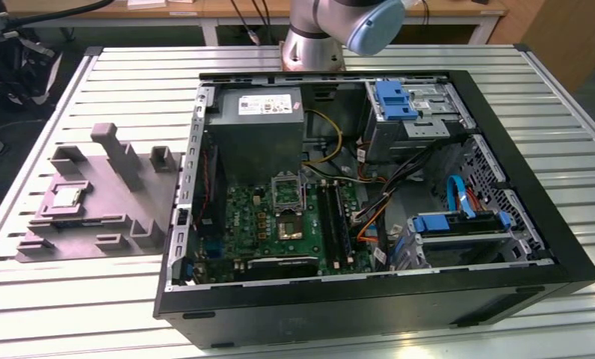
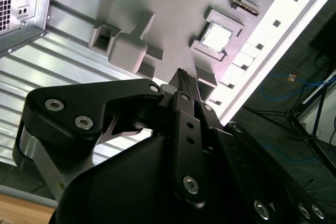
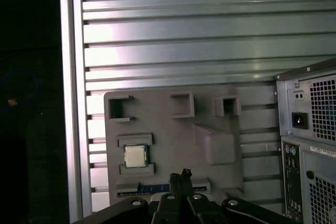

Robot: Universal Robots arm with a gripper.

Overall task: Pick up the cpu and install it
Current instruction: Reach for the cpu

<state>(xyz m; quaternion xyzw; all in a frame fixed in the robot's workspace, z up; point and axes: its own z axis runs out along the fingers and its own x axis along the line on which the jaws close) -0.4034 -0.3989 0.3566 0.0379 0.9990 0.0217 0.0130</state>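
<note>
our end effector (image 3: 181,176) hangs above the grey holder tray (image 3: 210,108). its two fingers look pressed together, with nothing between them.

we think this is the first step: getting over the cpu (image 3: 135,156) to pick it up. the cpu has not been lifted yet. it lies flat in its little pocket on the tray, near the end effector but off to one side and not touching it.

we think a good grab calls for two things. the fingers must come apart wide enough for the chip. they must also line up right over it, because the chip is thin and low walls hug two of its sides.

the tray rests on the slatted metal surface (image 3: 210,24). in the exterior view it is on the exterior view's left, just beside the open computer case (image 1: 377,299). a tall post (image 1: 118,153) sticks up from the tray and could get bumped.

the metal-framed socket (image 1: 288,196) sits on the green board (image 1: 247,224) inside the case. the case wall stands between the tray and the socket. loose cables (image 1: 377,202) lie near the socket too.
</note>
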